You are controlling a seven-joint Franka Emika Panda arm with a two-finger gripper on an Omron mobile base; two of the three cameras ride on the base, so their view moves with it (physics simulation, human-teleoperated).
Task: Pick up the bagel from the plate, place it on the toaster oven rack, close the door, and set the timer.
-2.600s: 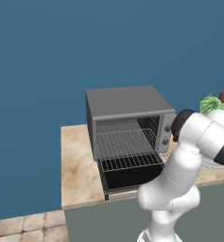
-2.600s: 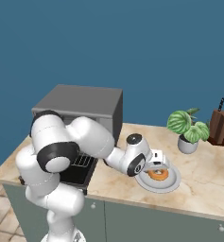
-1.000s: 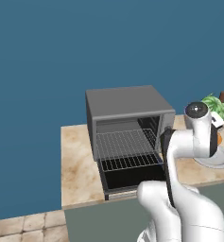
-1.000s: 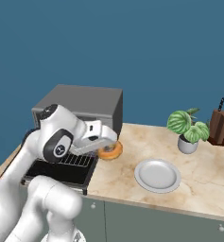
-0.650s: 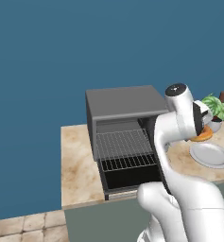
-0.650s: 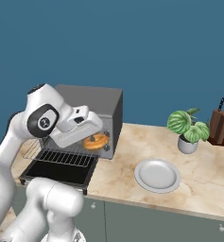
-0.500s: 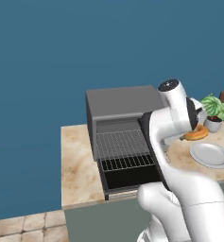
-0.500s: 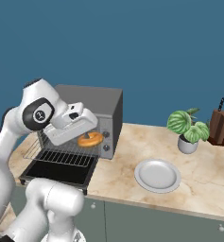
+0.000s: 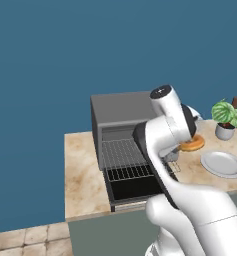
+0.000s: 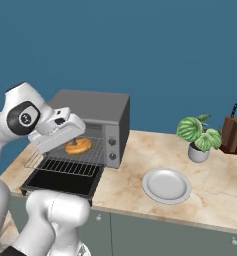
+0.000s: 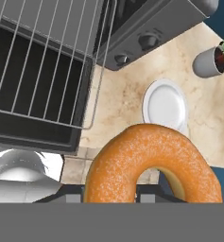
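My gripper is shut on the orange-brown bagel and holds it in the air in front of the toaster oven, over the right part of the pulled-out wire rack. From the left, the bagel peeks out past the arm, to the right of the rack. In the hand view the fingers show on either side of the bagel's left part; beyond it lie the rack and the bare white plate. The door hangs open below the rack. The plate sits on the counter to the right.
Small round knobs line the oven's right panel. A potted plant and a knife block stand at the back right of the beige counter. The arm's own links crowd the space before the oven.
The arm has swung left from the plate, carrying the bagel from beside the oven to in front of its cavity over the rack. The plate stays behind, bare.
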